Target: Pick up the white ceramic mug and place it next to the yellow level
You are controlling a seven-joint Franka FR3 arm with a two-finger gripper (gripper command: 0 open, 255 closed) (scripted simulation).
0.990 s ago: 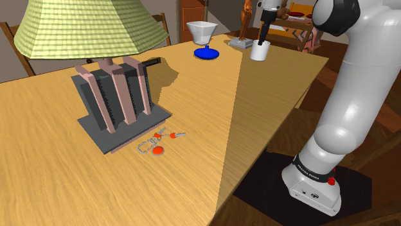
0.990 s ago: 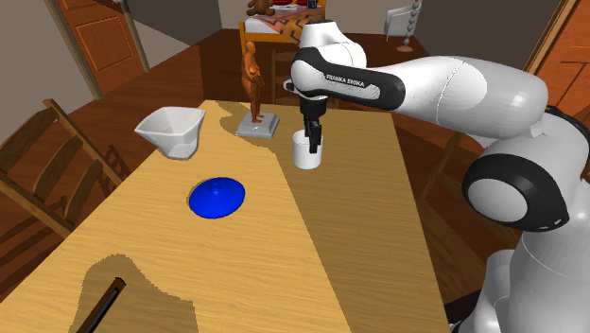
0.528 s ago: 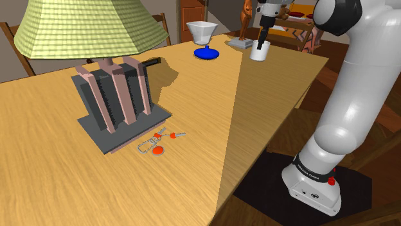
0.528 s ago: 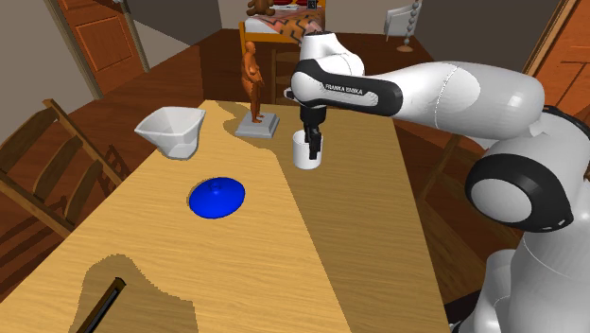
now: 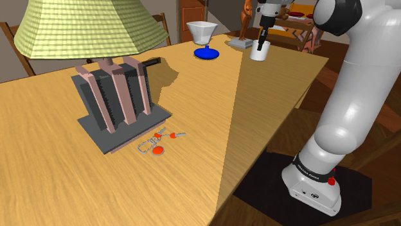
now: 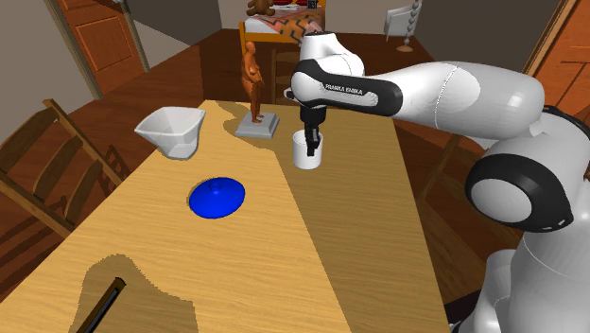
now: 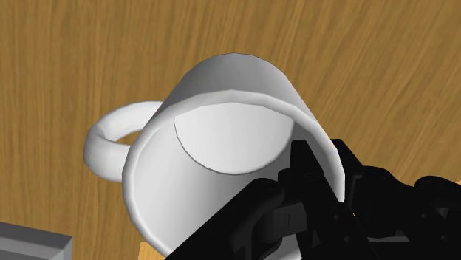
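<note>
The white mug stands upright on the wooden table near its far corner, with its handle pointing away from the fingers. My gripper comes straight down onto it and is shut on the mug's wall. In the wrist view one black finger lies inside the rim and the other outside, with the gripper clasping the mug. The mug rests on the table. A long dark bar with an orange edge, apparently the level, lies far from the mug by the lamp.
A brown figurine on a grey base stands just beyond the mug. A blue disc and a white bowl lie between the mug and the bar. A lamp on a dark base and keys sit nearer the stand.
The fingers have gone from open to shut on the mug's wall. The hand sank slightly a second ago; the mug has not moved.
</note>
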